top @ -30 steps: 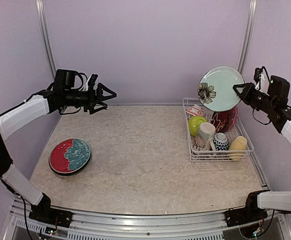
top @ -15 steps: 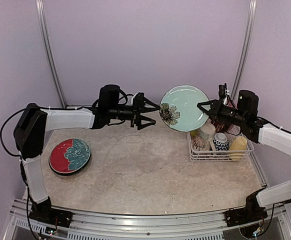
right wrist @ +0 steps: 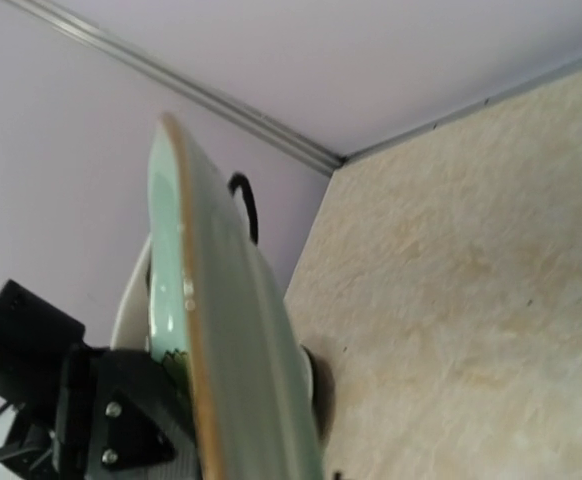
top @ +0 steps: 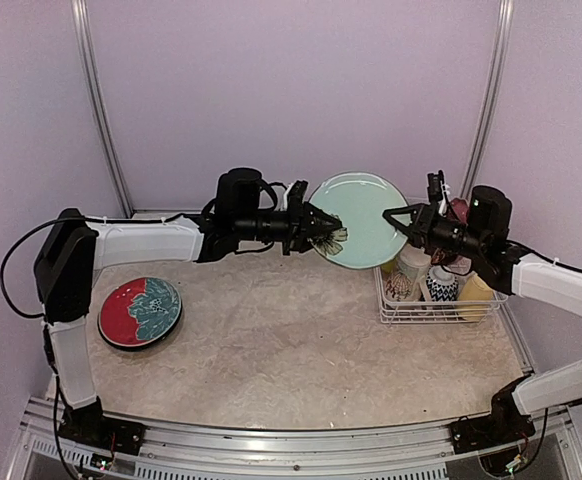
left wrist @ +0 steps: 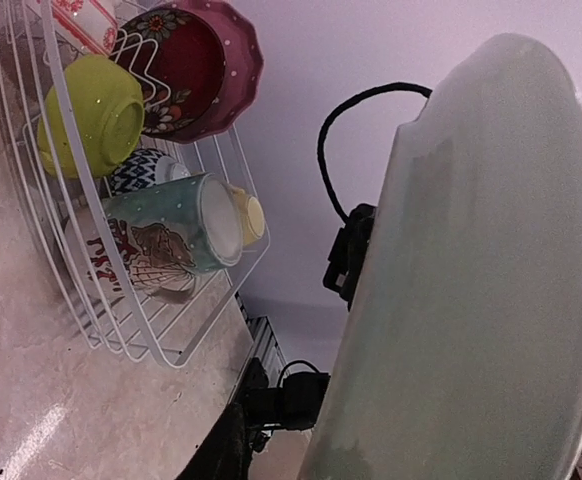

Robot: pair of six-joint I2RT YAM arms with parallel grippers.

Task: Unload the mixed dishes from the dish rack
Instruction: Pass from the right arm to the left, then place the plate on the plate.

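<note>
One red-and-teal plate (top: pixel 139 311) flat on the table (top: pixel 271 350), one dish rack (top: pixel 436 315) at right holding one lime-green bowl (left wrist: pixel 91 115), one pale-green floral plate (top: pixel 361 212) aloft beside the rack, right gripper (top: pixel 399 226) clamping its rim, left gripper (top: pixel 333 238) straddling the opposite rim, grip not discernible.

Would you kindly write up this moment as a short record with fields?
held up: pale-green plate, on edge, off the table, between the two arms
right jaws: shut on its right rim
left jaws: at its left rim, by the flower; grip unclear
in rack: lime bowl, maroon dish, teal mug, yellow mug
on table: red-and-teal plate, flat, far left
</note>
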